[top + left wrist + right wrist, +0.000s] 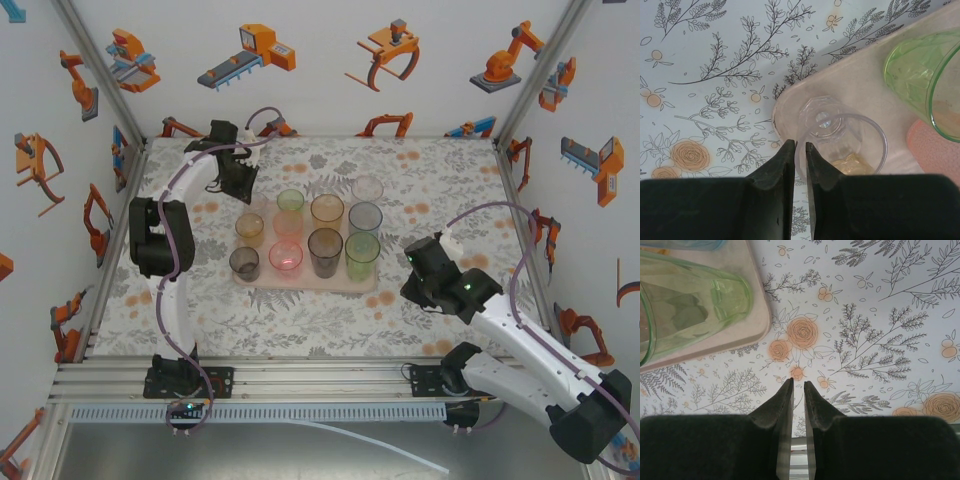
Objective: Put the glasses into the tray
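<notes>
The pale pink tray lies mid-table with several tinted glasses standing on it, among them a green one, a smoky one and a pink one. My left gripper hangs over the tray's far left corner. Its jaws stand a slit apart astride the rim of a clear glass, which stands upright in that corner. A green glass is beside it. My right gripper is open a slit and holds nothing, over the cloth right of the tray.
A pale glass stands by the tray's far right corner; I cannot tell whether it is on the tray. The flowered cloth covers the table. Aluminium posts and printed walls close in left, right and back.
</notes>
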`<state>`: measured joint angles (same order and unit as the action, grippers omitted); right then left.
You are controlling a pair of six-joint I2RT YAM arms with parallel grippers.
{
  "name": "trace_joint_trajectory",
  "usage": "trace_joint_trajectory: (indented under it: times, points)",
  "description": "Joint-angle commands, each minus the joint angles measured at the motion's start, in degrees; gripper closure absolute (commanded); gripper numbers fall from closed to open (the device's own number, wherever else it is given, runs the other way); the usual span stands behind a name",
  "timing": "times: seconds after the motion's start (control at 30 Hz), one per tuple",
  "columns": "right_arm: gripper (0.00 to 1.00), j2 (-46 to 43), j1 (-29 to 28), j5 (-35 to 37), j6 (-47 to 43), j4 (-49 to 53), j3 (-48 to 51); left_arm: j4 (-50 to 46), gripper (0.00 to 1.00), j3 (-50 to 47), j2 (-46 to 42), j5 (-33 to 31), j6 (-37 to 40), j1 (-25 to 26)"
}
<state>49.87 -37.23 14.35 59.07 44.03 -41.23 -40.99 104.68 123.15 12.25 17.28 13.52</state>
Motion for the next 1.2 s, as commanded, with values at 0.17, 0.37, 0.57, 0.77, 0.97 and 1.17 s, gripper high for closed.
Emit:
trace_joint_trajectory:
  times: [0.17,0.37,0.57,0.77,0.97,1.17]
  points:
    - [0.81,0.7,0.6,-0.3,-0.7,-1.6,0.9,-2.1,0.71,2.7,0.3,1.4,-0.2,-0.2]
    - [0.80,1.4,0.8,-0.5,-0.8,-2.4,1.1,-2.5,0.63,3.6,-1.1,0.0,0.5,-0.3]
    - [0.80,2.9,1.5,-1.8,-1.5,-5.5,2.2,-4.4,0.58,5.2,-3.0,-0.3,1.0,-0.6]
    - [0.73,6.3,2.3,-3.7,-2.6,-9.1,2.9,-6.0,0.44,5.6,-6.1,-0.3,1.3,-1.2]
    - [0.71,10.0,3.6,-6.1,-3.1,-15.6,5.4,-9.2,0.37,6.9,-10.3,-0.6,1.4,-1.5]
    - [0.71,14.6,5.0,-8.9,-3.6,-23.4,8.0,-16.2,0.26,10.5,-15.9,3.1,-0.9,-2.5]
